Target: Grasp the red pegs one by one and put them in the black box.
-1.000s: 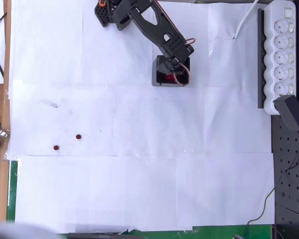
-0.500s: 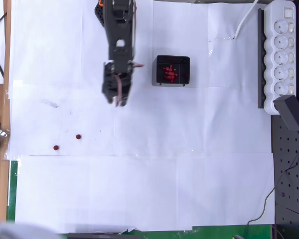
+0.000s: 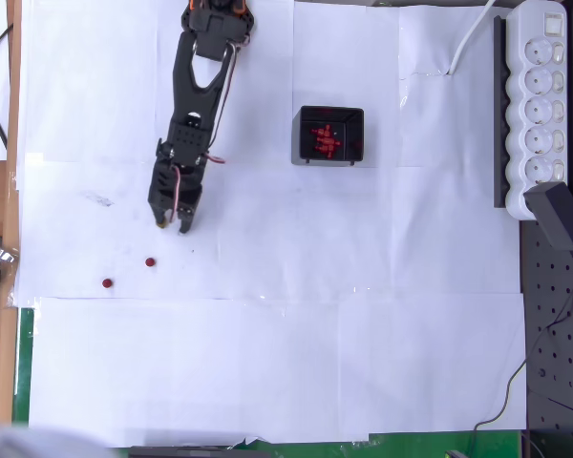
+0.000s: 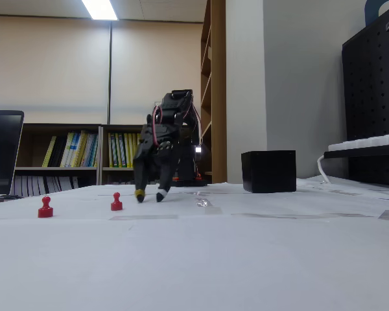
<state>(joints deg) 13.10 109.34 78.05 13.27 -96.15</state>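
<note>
We see the black two-finger gripper [image 3: 171,226] left of centre in the overhead view, slightly parted and empty, above two small dark-red pegs [image 3: 150,261] [image 3: 106,283]; the square black open-top box [image 3: 330,159], upper centre, holds more.

In the fixed view, a beige wall [image 4: 58,71] closes the room, lit by a ceiling strip light [image 4: 100,9]. Low bookshelves [image 4: 78,152] filled with books run along its base. A tall wooden shelf unit [image 4: 215,84] stands beside a grey pillar [image 4: 282,78]. A dark monitor [image 4: 3,149] sits at the left edge. White paper sheets [image 3: 267,363] cover the table, seen from overhead.
</note>
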